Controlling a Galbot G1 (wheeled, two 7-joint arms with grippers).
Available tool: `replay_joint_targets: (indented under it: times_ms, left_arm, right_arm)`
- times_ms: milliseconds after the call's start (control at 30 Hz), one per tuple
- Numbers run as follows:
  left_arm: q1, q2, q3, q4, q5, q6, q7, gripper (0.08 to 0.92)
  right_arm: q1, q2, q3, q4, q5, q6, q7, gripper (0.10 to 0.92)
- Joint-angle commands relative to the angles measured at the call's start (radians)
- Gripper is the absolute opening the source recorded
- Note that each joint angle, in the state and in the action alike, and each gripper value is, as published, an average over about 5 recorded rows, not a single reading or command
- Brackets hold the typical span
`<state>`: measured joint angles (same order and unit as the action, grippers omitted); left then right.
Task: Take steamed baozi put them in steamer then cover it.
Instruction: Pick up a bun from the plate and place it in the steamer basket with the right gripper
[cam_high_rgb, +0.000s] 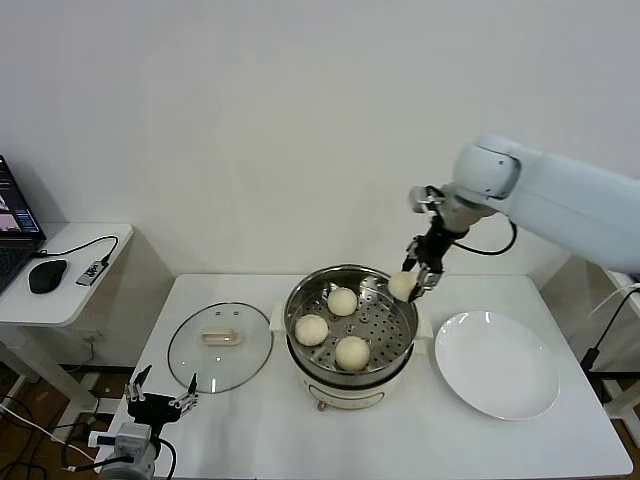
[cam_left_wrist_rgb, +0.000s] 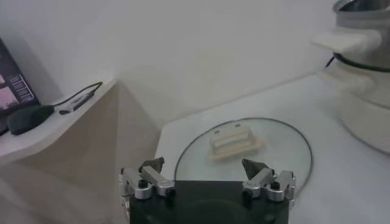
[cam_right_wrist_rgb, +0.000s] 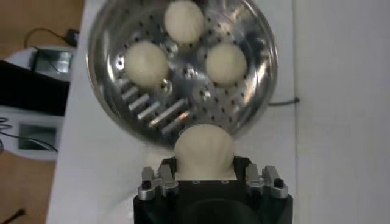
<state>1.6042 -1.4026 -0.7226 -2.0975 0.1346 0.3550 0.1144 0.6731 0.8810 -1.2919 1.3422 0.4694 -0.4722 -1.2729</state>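
Here, the left gripper (cam_high_rgb: 160, 403) hangs with jaws spread wide and empty off the table's (cam_high_rgb: 250, 440) near-left edge, just short of the cover (cam_high_rgb: 220, 347) lying flat. Three steamed baozi (cam_high_rgb: 342, 301) sit in the steamer (cam_high_rgb: 350, 325); above its right rim, the right gripper (cam_high_rgb: 412, 284) clamps a fourth baozi (cam_high_rgb: 402, 285), beside a white plate (cam_high_rgb: 496, 363).
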Motion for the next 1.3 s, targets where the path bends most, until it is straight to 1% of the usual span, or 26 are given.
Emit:
replay_joint_targets:
  times_ms: [33,300,533,967,1067,1200,1300]
  left_arm:
    - [-0.002,-0.006,0.002,-0.004,-0.006,0.004,0.0,0.823]
    - [-0.007,-0.007,0.003,0.006,-0.006,0.003,0.003,0.823]
    - [-0.01,-0.008,0.005,0.015,-0.008,0.003,0.005,0.823]
    - [-0.015,-0.008,0.007,0.025,-0.009,0.003,0.007,0.823]
    - [-0.017,-0.009,0.009,0.024,-0.009,0.003,0.008,0.823]
    - [-0.018,-0.011,0.011,0.02,-0.008,0.003,0.009,0.823]
    - [-0.016,-0.012,0.01,0.015,-0.008,0.004,0.01,0.823]
  right_arm:
    - [-0.059,0.115,-0.044,-0.025,0.007,-0.047,0.022,0.577]
    - [-0.137,0.144,-0.028,-0.08,-0.082,-0.036,0.046,0.577]
    - [-0.186,0.155,-0.014,-0.096,-0.132,-0.037,0.07,0.577]
    - [-0.196,0.154,-0.012,-0.102,-0.157,-0.038,0.072,0.579]
    - [-0.188,0.147,-0.009,-0.094,-0.148,-0.043,0.077,0.614]
    - [-0.169,0.127,-0.005,-0.075,-0.138,-0.053,0.078,0.725]
    - [-0.149,0.096,0.011,-0.048,-0.127,-0.061,0.075,0.794]
